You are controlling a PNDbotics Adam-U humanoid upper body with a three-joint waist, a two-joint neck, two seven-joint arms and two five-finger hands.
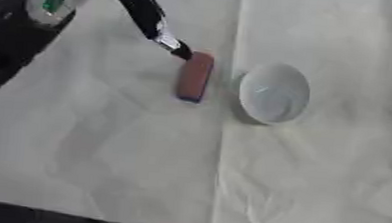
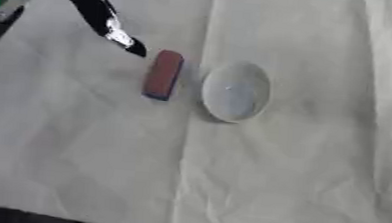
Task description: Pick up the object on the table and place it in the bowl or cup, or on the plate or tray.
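Note:
A reddish-brown oblong block (image 1: 194,77) with a dark lower end lies on the white cloth, its long side pointing up and down the view. Just to its right stands a small white bowl (image 1: 274,93), a narrow gap apart from the block. My left hand (image 1: 146,12) reaches in from the upper left. One long black finger with a silver joint stretches out straight, and its tip (image 1: 181,49) is still well above the height of the block. The other fingers show only as dark tips at the top edge. Nothing is held. My right hand shows in no view.
A grey part with a green mark (image 1: 52,3) and dark arm structure (image 1: 3,38) fill the upper left. A dark band (image 1: 33,217) marks the table's near edge. A cloth crease (image 1: 221,175) runs down the middle. Bare cloth spreads to the right and below.

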